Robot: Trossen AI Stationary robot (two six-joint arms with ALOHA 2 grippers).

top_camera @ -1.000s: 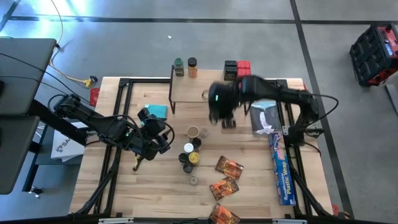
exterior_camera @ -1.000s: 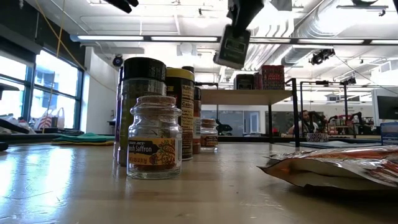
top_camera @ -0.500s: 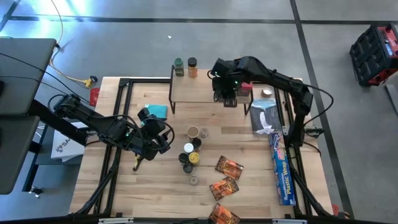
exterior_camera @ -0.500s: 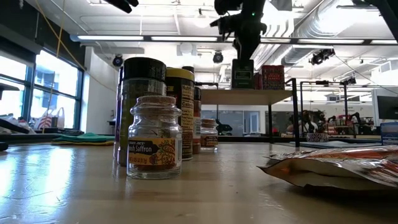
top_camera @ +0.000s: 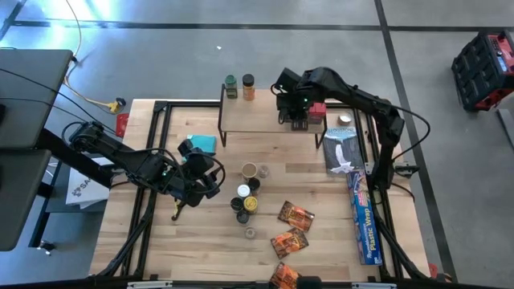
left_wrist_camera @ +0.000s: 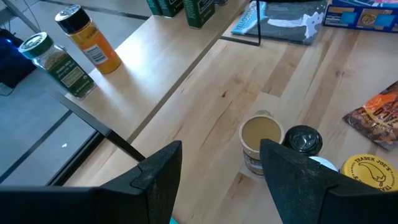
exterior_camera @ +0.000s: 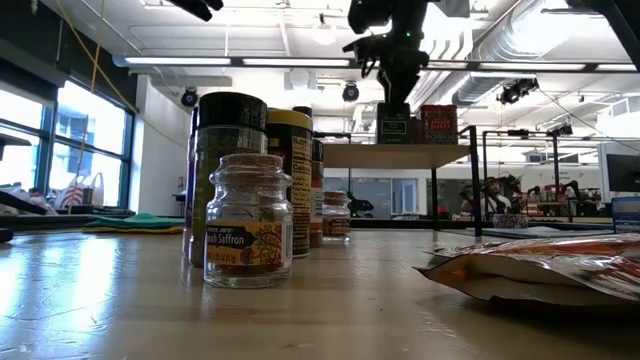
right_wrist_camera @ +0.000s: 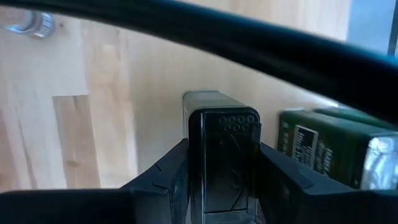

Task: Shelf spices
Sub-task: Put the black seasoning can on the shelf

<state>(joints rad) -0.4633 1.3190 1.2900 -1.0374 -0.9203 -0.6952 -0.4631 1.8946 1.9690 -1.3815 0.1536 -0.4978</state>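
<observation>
Right gripper [top_camera: 296, 120] clamps dark tin [right_wrist_camera: 222, 158] over shelf [top_camera: 257, 117]

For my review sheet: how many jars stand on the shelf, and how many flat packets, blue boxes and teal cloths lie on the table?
Jars on the shelf: 2
Packets: 3
Blue box: 1
Teal cloth: 1
Total: 7

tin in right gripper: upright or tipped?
Upright. The dark tin stands vertical between the right gripper fingers, at the shelf top.
</observation>
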